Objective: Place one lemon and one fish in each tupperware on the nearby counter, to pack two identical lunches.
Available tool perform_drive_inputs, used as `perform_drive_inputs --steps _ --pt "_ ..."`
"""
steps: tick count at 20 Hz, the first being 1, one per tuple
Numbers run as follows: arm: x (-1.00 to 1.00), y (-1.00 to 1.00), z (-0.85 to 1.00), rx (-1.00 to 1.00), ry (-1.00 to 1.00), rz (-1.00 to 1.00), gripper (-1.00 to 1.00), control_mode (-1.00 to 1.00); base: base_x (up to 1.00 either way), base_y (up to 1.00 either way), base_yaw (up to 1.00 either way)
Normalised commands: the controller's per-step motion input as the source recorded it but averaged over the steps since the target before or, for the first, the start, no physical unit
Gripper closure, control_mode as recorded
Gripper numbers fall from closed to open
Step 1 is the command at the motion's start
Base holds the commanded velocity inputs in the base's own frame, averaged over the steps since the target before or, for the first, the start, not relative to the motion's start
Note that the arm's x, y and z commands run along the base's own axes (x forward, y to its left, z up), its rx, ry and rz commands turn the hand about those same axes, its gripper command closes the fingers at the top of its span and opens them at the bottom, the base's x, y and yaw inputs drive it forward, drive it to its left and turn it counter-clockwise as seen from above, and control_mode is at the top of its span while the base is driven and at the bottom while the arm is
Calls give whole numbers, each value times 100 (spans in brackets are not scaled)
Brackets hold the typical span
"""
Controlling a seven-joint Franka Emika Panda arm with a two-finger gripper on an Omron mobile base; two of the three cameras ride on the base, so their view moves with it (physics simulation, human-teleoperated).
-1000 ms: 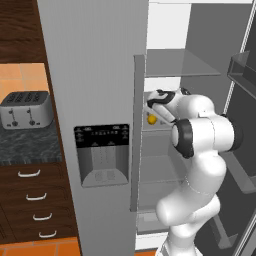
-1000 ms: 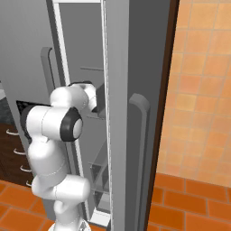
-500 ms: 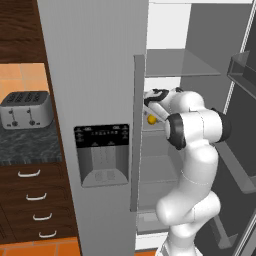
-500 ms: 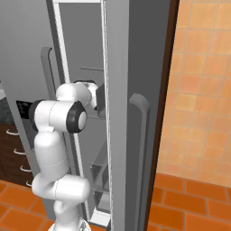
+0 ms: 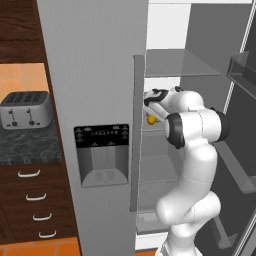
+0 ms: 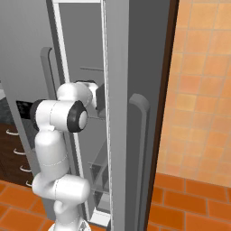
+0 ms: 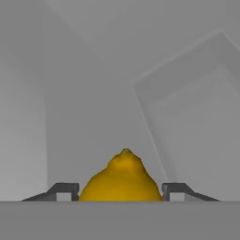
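Gripper (image 7: 120,194) straddles the lemon (image 7: 123,180) at 6 o'clock inside the fridge (image 5: 100,75); can't tell if it's actually clamped.

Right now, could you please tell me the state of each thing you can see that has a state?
fridge right door: swung open.
fridge left door: closed.
lemon: on a fridge shelf, between the end effector's fingertips.
end effector: fingertips on either side of the lemon; contact not clear.
counter drawers: all closed.
toaster: upright on the counter, slots empty.
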Motion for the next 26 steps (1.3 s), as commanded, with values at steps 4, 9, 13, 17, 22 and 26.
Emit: perform_drive_inputs --steps 4,9,13,17,22,26 --pt "-11 16 -20 0 3 0 100 -100 0 0 0" --pt "-72 4 -6 -1 -5 -2 100 -100 0 0 0" --pt "-100 0 -9 -5 -17 -2 100 -100 0 0 0" --pt "-100 3 15 -1 -12 -5 100 -100 0 0 0" --pt "-100 0 59 0 -7 -9 100 -100 0 0 0" --pt "-100 6 78 0 1 -14 100 -100 0 0 0"
